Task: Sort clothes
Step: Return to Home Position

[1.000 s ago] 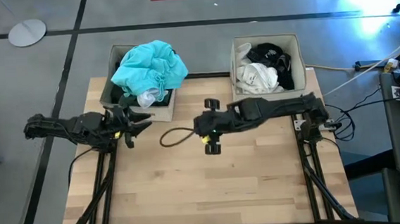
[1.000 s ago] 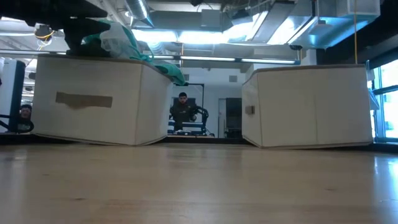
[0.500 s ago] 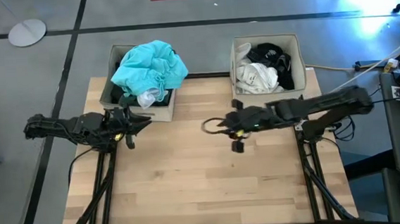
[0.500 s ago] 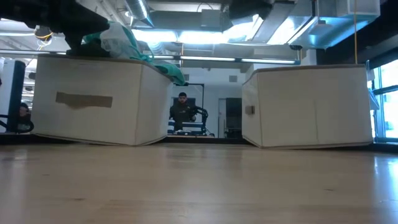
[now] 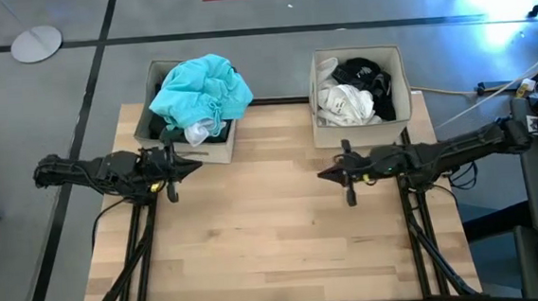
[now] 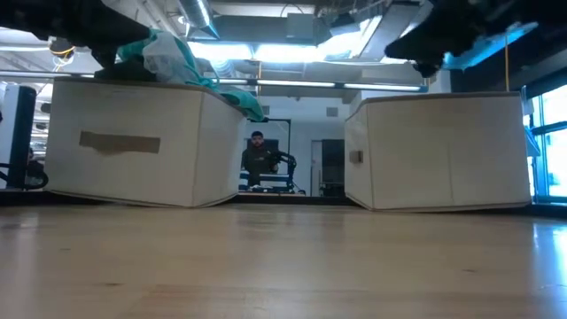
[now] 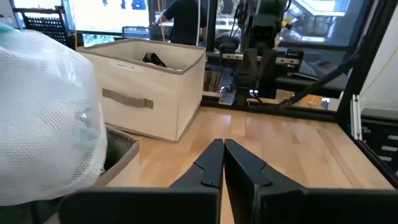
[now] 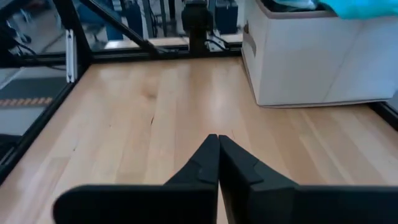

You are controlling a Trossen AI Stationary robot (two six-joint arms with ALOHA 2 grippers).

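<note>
The left gripper, fingers pressed together on nothing, hangs over the left side of the table, just in front of the left box. That box is heaped high, a turquoise garment on top. The right box holds a white garment and a black garment. The right gripper, likewise closed tip to tip and empty, points inward in front of the right box. Every garment in view is boxed, so sorting looks done and parking the arms seems the step in hand. Next, each arm needs to fold to rest, clear of the boxes.
</note>
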